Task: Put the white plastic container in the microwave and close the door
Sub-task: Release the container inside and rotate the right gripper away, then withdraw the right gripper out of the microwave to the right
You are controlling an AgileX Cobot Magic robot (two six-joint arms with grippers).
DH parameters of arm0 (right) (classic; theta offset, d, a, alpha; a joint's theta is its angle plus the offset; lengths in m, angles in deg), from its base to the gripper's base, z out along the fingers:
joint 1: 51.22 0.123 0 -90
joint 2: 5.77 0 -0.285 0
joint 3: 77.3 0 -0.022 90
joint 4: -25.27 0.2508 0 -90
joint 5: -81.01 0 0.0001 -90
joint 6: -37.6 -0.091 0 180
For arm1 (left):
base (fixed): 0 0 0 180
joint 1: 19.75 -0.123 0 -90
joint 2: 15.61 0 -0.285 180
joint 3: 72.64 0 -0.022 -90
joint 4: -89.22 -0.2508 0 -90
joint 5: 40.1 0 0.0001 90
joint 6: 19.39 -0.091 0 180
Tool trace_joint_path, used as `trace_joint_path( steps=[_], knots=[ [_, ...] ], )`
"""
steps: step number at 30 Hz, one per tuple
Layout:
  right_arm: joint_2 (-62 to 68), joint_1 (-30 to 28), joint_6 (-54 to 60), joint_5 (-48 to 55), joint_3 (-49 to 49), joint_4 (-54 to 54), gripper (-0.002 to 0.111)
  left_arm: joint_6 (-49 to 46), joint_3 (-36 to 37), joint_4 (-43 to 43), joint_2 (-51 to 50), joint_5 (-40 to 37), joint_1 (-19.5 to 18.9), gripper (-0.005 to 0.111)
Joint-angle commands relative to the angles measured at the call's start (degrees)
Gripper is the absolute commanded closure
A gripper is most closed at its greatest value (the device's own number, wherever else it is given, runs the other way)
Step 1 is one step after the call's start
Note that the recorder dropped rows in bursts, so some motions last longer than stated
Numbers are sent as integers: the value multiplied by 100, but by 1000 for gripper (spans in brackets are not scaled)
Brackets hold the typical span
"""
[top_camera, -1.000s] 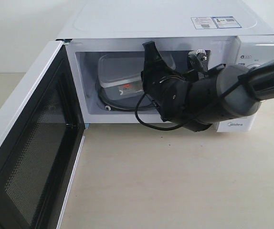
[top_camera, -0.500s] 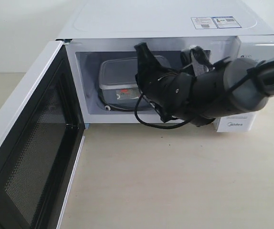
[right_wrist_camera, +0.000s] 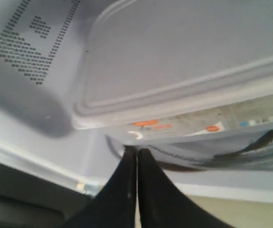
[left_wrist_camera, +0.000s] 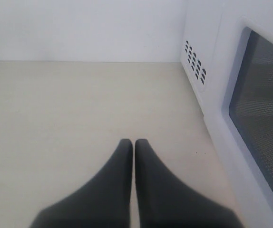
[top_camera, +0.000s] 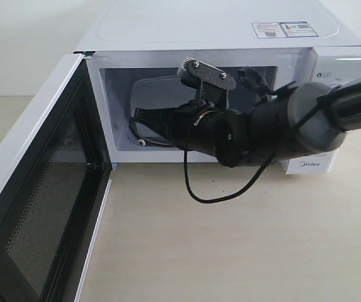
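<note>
The white plastic container (top_camera: 158, 94) lies inside the cavity of the white microwave (top_camera: 218, 25), on the glass turntable. In the right wrist view its flat lid (right_wrist_camera: 184, 57) and red-and-grey side label (right_wrist_camera: 198, 126) take up the upper and right part of the frame. My right gripper (top_camera: 141, 116) reaches into the cavity mouth and is shut on nothing, its tips (right_wrist_camera: 137, 151) at the container's lower front edge. The door (top_camera: 36, 189) stands wide open at the left, mesh-lined inner face showing. My left gripper (left_wrist_camera: 134, 143) is shut and empty above the table, beside the door's outer window (left_wrist_camera: 265, 109).
A black cable (top_camera: 224, 195) loops down from the right arm above the beige table (top_camera: 231, 251) in front of the microwave. Vent holes (left_wrist_camera: 194, 59) mark the microwave's side near the left gripper. The dial panel (top_camera: 344, 69) sits behind the right arm.
The right gripper has closed from part-open to shut. Its wrist has rolled and swung left, so the fingers now point at the container's front. The container stays in the cavity.
</note>
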Motion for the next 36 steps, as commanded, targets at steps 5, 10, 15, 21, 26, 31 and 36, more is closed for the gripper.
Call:
trace_joint_path(
  steps=[5,10,15,21,26,31,36],
  knots=[
    [440,5,484,-1211,-24,177,108,-1,23,44,14,53,12,102],
    [535,-15,897,-1546,-24,712,108,-1,23,44,14,42,12,102],
    [535,-15,906,-1673,-34,764,108,-1,23,44,14,28,12,102],
    [298,164,1235,-1095,82,827,108,-1,23,44,14,41,12,102],
    [-1086,1040,1676,-2135,1606,827,108,-1,23,44,14,41,12,102],
    [-2508,1476,2530,-2135,3007,827,108,-1,23,44,14,29,12,102],
    [-2900,1476,2477,-2175,3143,827,108,-1,23,44,14,29,12,102]
  ],
)
